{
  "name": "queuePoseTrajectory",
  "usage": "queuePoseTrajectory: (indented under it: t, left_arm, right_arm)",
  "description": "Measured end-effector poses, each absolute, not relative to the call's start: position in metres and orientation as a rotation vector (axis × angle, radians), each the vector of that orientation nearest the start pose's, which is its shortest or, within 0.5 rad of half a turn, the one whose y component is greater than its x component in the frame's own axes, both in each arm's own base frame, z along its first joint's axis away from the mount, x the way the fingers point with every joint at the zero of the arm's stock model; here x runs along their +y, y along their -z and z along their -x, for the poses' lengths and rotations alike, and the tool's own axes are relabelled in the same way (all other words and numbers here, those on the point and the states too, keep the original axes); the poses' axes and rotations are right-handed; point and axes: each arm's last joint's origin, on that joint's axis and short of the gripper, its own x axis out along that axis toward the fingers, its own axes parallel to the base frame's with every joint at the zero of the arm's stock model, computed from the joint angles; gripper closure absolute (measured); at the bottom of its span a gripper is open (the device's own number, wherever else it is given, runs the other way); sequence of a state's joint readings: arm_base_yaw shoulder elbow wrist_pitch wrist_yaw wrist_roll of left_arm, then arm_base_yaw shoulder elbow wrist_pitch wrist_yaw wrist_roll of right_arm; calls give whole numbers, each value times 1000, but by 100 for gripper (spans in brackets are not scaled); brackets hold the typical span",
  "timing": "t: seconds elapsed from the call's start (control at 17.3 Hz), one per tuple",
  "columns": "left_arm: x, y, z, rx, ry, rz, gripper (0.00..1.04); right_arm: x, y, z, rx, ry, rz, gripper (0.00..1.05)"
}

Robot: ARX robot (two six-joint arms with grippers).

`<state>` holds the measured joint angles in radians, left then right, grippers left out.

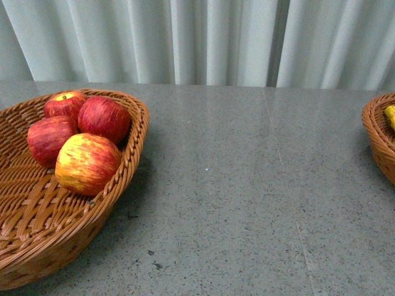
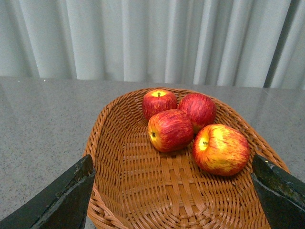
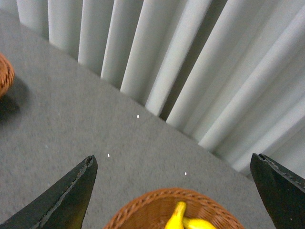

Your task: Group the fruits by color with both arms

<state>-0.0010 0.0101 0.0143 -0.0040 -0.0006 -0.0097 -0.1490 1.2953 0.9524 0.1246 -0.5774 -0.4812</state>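
- Four glossy red apples sit bunched together in a brown woven wicker basket at the left of a grey speckled stone tabletop, before pale pleated curtains.
- The yellow-streaked apple lies nearest the camera, touching the dark red apple and the round red apple behind it; the red apple with the yellow stem hollow rests farthest back.
- A second brown wicker basket pokes in at the right edge, well apart from the first, holding bright yellow bananas.
- The left gripper hangs over the apple basket, its black fingers spread wide with nothing between them.
- The right gripper hovers over the banana basket, likewise spread wide and empty.
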Motion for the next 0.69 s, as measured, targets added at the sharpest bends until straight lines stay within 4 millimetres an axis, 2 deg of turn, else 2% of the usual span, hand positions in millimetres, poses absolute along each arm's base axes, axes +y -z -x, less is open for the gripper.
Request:
queuePoseTrajectory:
  t: [0.06, 0.12, 0.17, 0.23, 0.35, 0.4, 0.69]
  left_arm:
    - [0, -167, -97, -1, 1, 10, 7]
    - [0, -167, -97, -1, 1, 10, 7]
    - [0, -167, -97, -1, 0, 10, 7]
    - [0, -167, -97, -1, 0, 10, 7]
    - [0, -167, -97, 0, 1, 10, 7]
    - [0, -167, -97, -1, 1, 10, 7]
    - [0, -167, -97, -1, 1, 10, 7]
  right_arm:
    - [-22, -317, -278, 32, -457, 341, 7]
    - [-9, -318, -252, -47, -438, 179, 7]
    - [25, -298, -194, -58, -369, -5, 15]
    - [28, -242, -148, 64, -75, 5, 44]
    - [19, -216, -122, 33, -1, 0, 66]
    - [16, -211, -117, 12, -3, -4, 74]
    - [11, -205, -113, -7, 6, -7, 98]
